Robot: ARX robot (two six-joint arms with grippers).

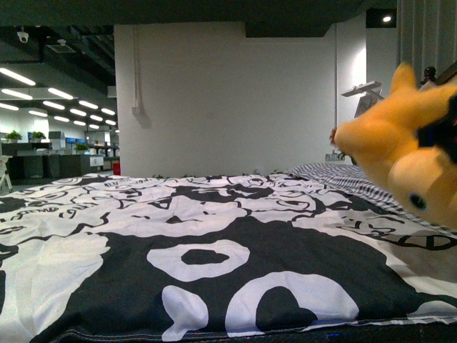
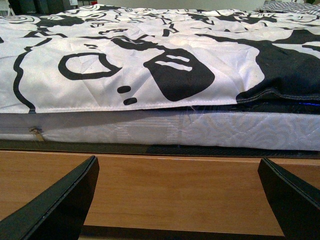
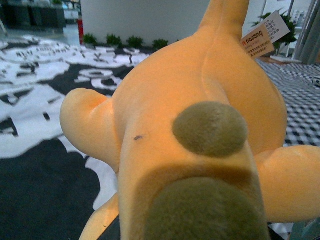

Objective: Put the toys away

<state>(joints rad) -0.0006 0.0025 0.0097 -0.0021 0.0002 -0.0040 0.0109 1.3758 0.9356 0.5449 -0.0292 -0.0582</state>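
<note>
Right pincer (image 1: 448,134) is gripping the orange plush toy (image 1: 389,150), holding it above the bed (image 1: 143,236), far right in front view. Left pincer (image 2: 177,167) is gaping wide, empty, facing the wooden bed frame (image 2: 175,195).

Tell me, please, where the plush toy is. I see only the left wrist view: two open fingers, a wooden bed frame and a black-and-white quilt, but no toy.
Observer: The front view shows the plush toy at the far right, raised off the quilt.
Operator: What does the right wrist camera see of it?
Observer: Its orange back from very close, with an olive-green bump in the middle.
Operator: Does it carry any label?
Observer: Yes, a paper tag sticks out at its far end.
</note>
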